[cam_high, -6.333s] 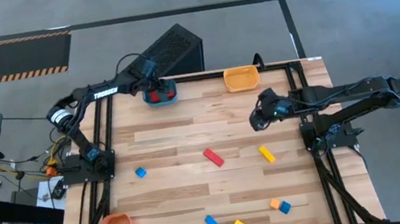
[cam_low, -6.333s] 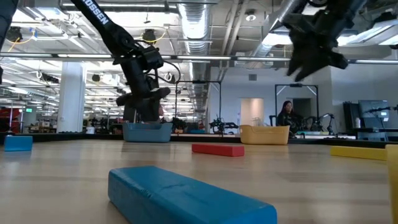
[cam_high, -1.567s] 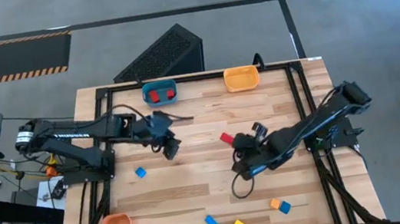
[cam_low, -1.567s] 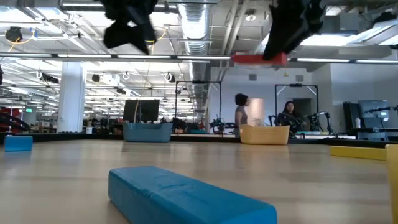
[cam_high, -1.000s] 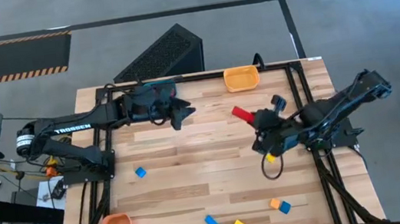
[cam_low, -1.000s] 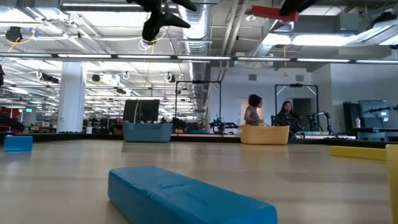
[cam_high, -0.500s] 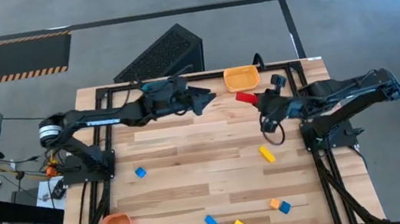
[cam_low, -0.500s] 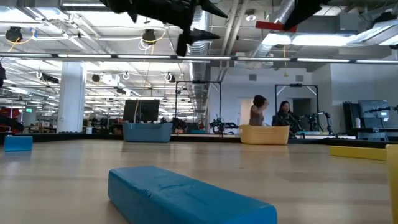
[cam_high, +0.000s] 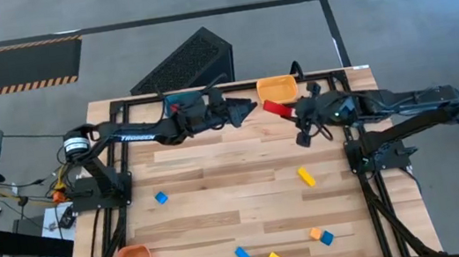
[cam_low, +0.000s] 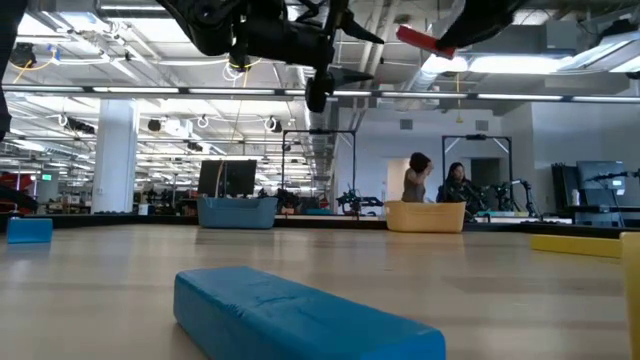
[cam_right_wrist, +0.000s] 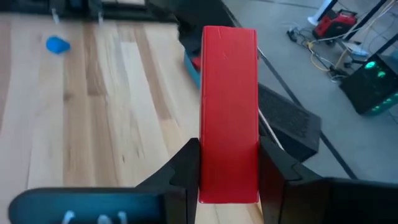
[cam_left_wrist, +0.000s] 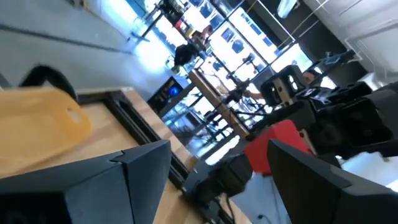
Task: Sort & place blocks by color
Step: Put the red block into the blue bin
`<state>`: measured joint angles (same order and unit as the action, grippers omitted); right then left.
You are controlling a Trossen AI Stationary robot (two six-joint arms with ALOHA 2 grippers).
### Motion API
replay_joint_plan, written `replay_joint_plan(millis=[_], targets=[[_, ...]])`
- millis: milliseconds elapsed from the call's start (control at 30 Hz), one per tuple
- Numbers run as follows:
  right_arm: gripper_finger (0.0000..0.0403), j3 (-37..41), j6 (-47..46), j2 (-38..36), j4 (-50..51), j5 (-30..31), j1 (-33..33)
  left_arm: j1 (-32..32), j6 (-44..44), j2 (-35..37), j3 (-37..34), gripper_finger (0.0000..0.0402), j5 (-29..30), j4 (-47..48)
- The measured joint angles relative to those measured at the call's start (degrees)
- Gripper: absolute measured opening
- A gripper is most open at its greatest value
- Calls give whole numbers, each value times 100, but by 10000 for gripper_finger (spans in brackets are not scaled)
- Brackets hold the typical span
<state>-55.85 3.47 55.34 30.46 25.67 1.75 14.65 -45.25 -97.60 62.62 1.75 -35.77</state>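
Right fingers point(cam_right_wrist: 227, 168) clamp a red bar point(cam_right_wrist: 228, 112) aloft; left fingers point(cam_high: 245, 110) gape empty, facing it.
Seemingly a handover: the bar hangs between both, above the counter point(cam_high: 221, 200), because the blue bin point(cam_high: 177, 100) with reds lies behind the left fingers.

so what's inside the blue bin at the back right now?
Mostly hidden. In the high view the left arm lies across the blue bin; only part of its rim and a speck of red show. The right wrist view glimpses something red inside it. Full contents can't be told.

red bar point(cam_right_wrist: 228, 112) held aloft; other blocks point(cam_high: 306, 176) lie scattered.
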Motion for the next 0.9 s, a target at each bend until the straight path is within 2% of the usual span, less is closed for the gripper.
replay_joint_plan(millis=[67,300,533,700,833,900], targets=[[117,8,9,137,-189,-29,45,114,120,-2,1,252,-100,-49],[117,-6,-118,878,-1058,-13,402,639,170,0,1,252,-1117,-151],[118,-364,-422,1800,-1004,13,710,1183,6,0,56,252,-2373,-176],[118,-808,-36,2356,-1013,30,701,1479,-109,0,185,252,-2882,763],[118,-1172,367,2753,-1025,468,705,1716,157,0,254,252,-3011,1442],[118,-1336,411,2923,-1000,589,734,1841,103,0,256,252,-3266,1520]])
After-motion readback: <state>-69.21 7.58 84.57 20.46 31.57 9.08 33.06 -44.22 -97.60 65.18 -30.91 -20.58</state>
